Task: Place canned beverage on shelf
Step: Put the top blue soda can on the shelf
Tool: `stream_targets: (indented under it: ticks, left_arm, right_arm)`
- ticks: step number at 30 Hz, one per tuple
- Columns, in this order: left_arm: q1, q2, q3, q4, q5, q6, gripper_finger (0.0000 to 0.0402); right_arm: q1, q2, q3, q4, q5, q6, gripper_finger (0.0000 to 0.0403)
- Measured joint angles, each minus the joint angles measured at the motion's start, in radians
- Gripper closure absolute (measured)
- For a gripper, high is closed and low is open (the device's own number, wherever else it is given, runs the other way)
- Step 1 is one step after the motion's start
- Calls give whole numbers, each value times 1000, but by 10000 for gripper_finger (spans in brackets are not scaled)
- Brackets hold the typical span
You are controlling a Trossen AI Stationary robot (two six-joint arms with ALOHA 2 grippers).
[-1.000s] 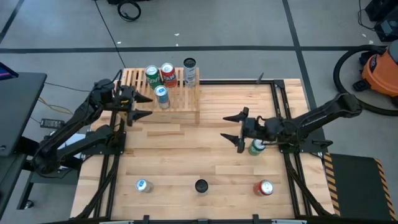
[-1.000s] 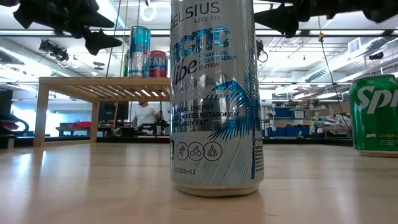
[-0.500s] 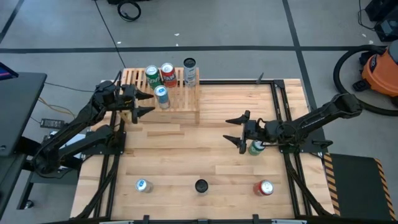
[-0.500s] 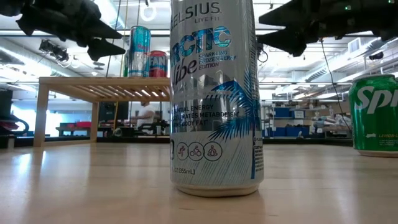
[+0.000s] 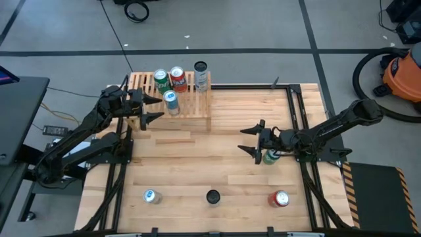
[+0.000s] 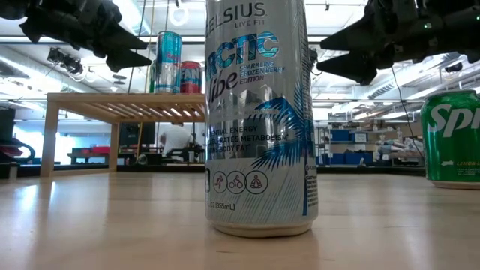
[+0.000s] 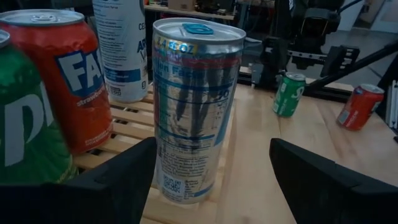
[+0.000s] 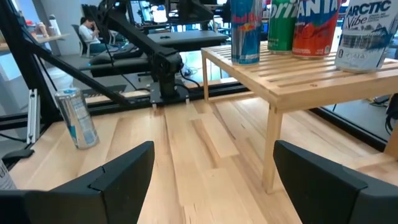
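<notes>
The light-wood slatted shelf (image 5: 191,108) stands at the table's far left. On it stand a green can (image 5: 161,79), a red can (image 5: 177,78), a white can (image 5: 200,76) and a slim silver-blue can (image 7: 196,106). My left gripper (image 5: 162,108) is open at the shelf's left end, and the slim can stands just ahead of its fingertips, untouched. My right gripper (image 5: 247,139) hovers open over the table's right half, pointing toward the shelf. A green can (image 5: 271,157) stands on the table under that arm's wrist.
Three cans stand along the near edge: a slim one (image 5: 150,195), a dark-topped one (image 5: 212,196) that fills the low view (image 6: 259,112), and a red one (image 5: 281,199). Bare wood lies between the shelf and my right gripper (image 8: 214,155).
My right gripper has come down toward the table, staying open and pointed at the shelf. My left gripper has tipped a little at the shelf's left end without shifting from its place. No can has moved.
</notes>
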Motion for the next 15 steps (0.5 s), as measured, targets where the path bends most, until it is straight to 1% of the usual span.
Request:
stream_targets:
  ticks: [15]
  left_arm:
    - [-10, 0, 0, 9, 0, 7, 88]
  right_arm:
    - [0, 0, 0, 0, 0, -3, 64]
